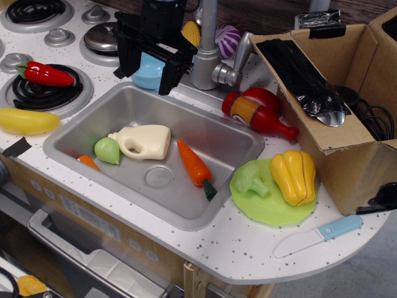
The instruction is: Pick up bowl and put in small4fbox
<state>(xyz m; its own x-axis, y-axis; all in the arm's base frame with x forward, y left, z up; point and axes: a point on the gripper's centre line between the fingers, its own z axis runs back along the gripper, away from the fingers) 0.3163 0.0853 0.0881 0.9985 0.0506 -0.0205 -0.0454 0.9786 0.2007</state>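
Observation:
The light-blue bowl [147, 76] sits tilted between the two black fingers of my gripper [146, 79], at the back rim of the sink just left of the faucet. The fingers press on the bowl's two sides, and its upper part is hidden by the gripper body. The large brown cardboard box [347, 164] with black tape strips stands at the right edge of the counter. Its top is open, with a flap folded outward, and it is well to the right of the gripper.
The grey faucet [208, 43] stands right beside the gripper. The steel sink [74, 133] holds a cream jug, a carrot and a green pear. A ketchup bottle [257, 113], a green plate [273, 208] with broccoli and a yellow pepper, a toy knife [319, 234], a chilli [46, 74] and a banana [28, 121] lie around.

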